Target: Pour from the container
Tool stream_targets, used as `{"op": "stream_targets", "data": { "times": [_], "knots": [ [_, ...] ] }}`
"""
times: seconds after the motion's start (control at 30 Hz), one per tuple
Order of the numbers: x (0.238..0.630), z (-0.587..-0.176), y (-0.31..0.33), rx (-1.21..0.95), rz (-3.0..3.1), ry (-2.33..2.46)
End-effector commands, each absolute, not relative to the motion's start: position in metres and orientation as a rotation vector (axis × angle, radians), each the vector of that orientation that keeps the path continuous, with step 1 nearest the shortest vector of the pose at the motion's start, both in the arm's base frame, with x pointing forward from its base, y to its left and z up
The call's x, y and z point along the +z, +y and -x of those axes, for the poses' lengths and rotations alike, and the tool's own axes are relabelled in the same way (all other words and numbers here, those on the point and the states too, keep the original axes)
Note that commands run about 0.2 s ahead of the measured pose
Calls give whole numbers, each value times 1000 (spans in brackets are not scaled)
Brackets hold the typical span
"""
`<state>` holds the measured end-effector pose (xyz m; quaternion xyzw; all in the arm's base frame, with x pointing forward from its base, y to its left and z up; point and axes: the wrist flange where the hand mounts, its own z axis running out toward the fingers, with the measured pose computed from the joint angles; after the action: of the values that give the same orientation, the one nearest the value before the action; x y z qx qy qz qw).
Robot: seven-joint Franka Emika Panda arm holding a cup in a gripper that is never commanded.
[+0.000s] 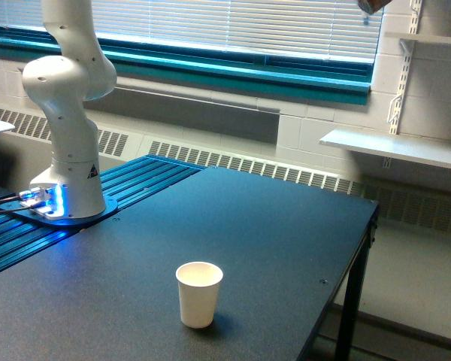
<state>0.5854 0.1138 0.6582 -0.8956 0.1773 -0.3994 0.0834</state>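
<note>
At the very top edge, right of centre, only the lower tip of the container (pixel 371 5) pokes into the exterior view: a small rounded shape with brown showing in it, high above the table. The rest of it is cut off by the frame. My gripper is out of view above the frame, so its hold on anything does not show. A small white paper cup (pixel 198 292) stands upright and open on the dark table (pixel 270 226), near the front edge. The container's tip hangs far above the cup and well toward the exterior view's right.
The arm's white base and lower links (pixel 69 135) stand at the exterior view's left on a blue slatted strip (pixel 135 184). The table's right edge (pixel 364 248) drops to the floor. White wall shelves (pixel 406 147) hang at the right, beside a blinded window (pixel 233 30).
</note>
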Motion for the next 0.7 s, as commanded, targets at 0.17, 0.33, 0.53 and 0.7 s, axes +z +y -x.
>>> {"op": "stream_targets", "data": {
  "times": [0.17,0.33,0.53,0.7],
  "knots": [
    [662,-585,118,-1202,2671,521],
    [663,-584,118,-1216,2666,516],
    [659,-584,110,-1231,2675,534],
    [651,-583,96,-1233,2688,565]
  ]
}}
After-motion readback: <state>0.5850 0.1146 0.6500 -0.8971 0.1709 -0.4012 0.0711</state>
